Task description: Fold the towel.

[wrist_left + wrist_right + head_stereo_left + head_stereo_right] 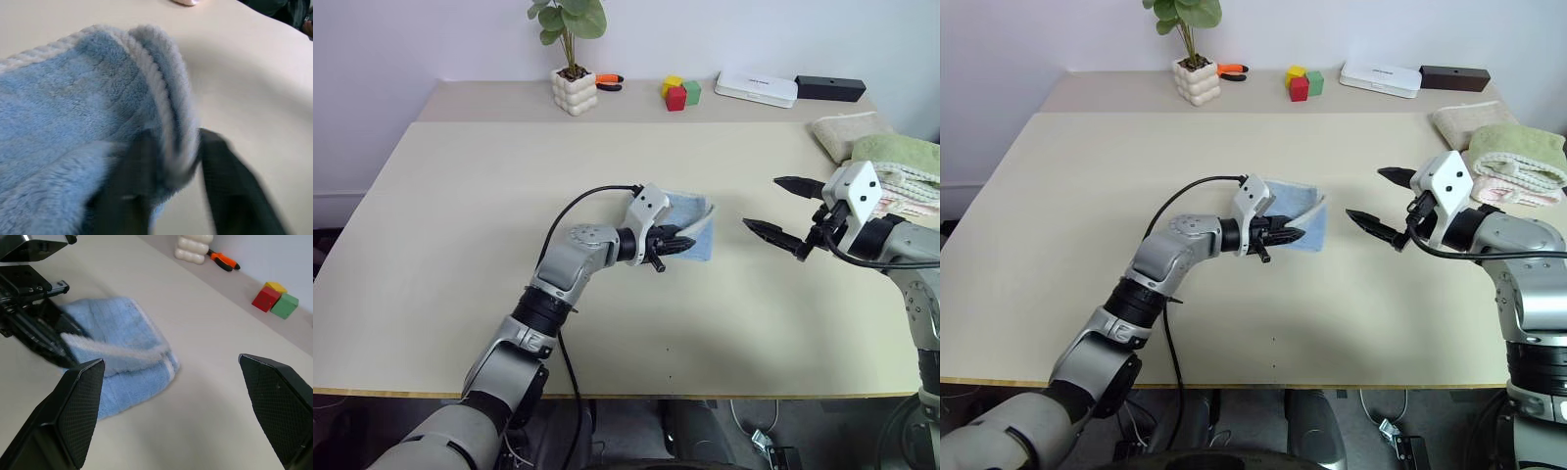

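Observation:
The towel (693, 225), light blue with a pale hem, lies folded over near the middle of the table (460, 215). My left gripper (680, 242) is held low above the table at the towel's near part, pointing right. In the left wrist view its fingers (127, 196) are nearly closed, with the towel's (73, 98) doubled hem raised between them. The right wrist view shows that hem edge of the towel (122, 333) lifted off the layer below. My right gripper (761, 203) hovers to the right of the towel, wide open, holding nothing, pointing at it.
Beige, green and pink towels (891, 157) are stacked at the table's right edge. Along the back stand a potted plant (574, 90), an orange-handled tool (609, 81), coloured blocks (679, 92), a white box (757, 88) and a black box (829, 88).

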